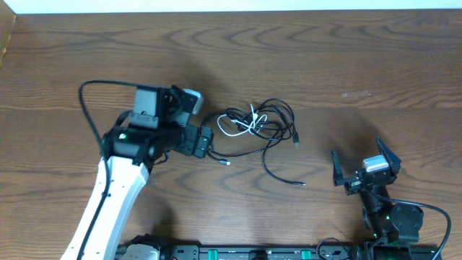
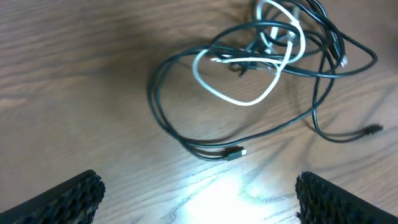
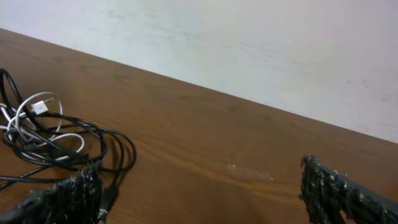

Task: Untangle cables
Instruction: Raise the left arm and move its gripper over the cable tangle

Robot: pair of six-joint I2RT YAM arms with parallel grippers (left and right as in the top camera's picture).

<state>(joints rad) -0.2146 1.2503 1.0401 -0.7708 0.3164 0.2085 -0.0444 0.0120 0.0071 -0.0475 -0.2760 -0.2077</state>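
Note:
A tangle of thin black cables (image 1: 271, 123) with one shorter white cable (image 1: 242, 124) looped through it lies at the table's middle. Loose black ends with small plugs trail toward the front (image 1: 292, 182) and right (image 1: 295, 141). My left gripper (image 1: 204, 141) is open and empty just left of the tangle, above the table. In the left wrist view the cables (image 2: 186, 134) and white loop (image 2: 242, 96) lie ahead of the open fingers (image 2: 199, 199). My right gripper (image 1: 364, 170) is open and empty at the front right, apart from the cables (image 3: 93, 140).
The wooden table (image 1: 361, 72) runs to a white wall (image 3: 249, 43) at the back. The left arm's thick black wire (image 1: 90, 115) arcs over the table at the left. A dark rail (image 1: 238, 253) lines the front edge.

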